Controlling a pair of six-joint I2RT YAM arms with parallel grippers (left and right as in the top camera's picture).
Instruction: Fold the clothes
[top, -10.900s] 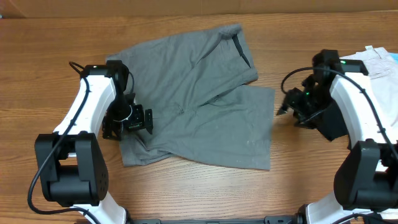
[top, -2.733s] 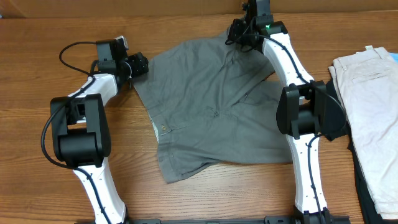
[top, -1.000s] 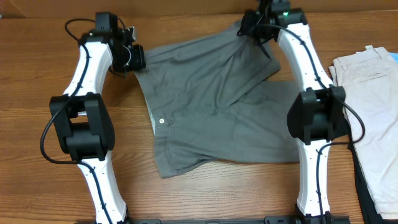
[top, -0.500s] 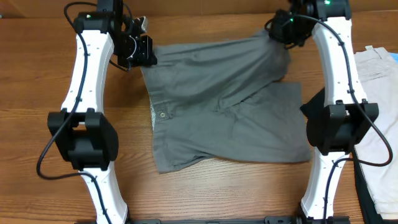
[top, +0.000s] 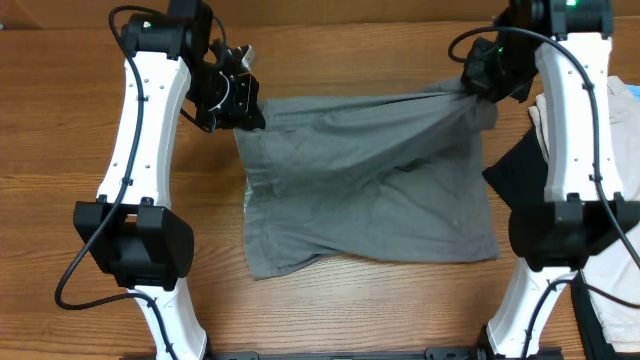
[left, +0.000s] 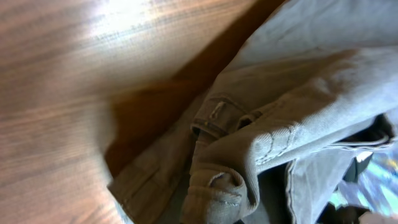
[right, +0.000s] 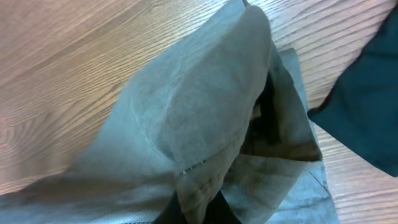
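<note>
The grey shorts (top: 370, 190) lie across the middle of the table, with their far edge lifted and stretched taut between my two grippers. My left gripper (top: 243, 103) is shut on the waistband corner at the far left. In the left wrist view the bunched waistband (left: 249, 149) and a belt loop (left: 217, 113) fill the right part of the frame, and the fingers are hidden under the cloth. My right gripper (top: 478, 82) is shut on the far right corner. In the right wrist view the hem (right: 205, 118) hangs folded over the dark fingers.
A black garment (top: 515, 170) lies right of the shorts, under the right arm, and also shows as the black garment (right: 367, 118) in the right wrist view. Cream-white shorts (top: 628, 95) lie at the right edge. Bare wooden table (top: 60, 170) extends left, with a cardboard wall along the back.
Both grippers have moved right and toward the front, carrying the shorts' far edge. That edge is now raised and pulled straight, and the lifted part has shifted right. The waistband button no longer shows.
</note>
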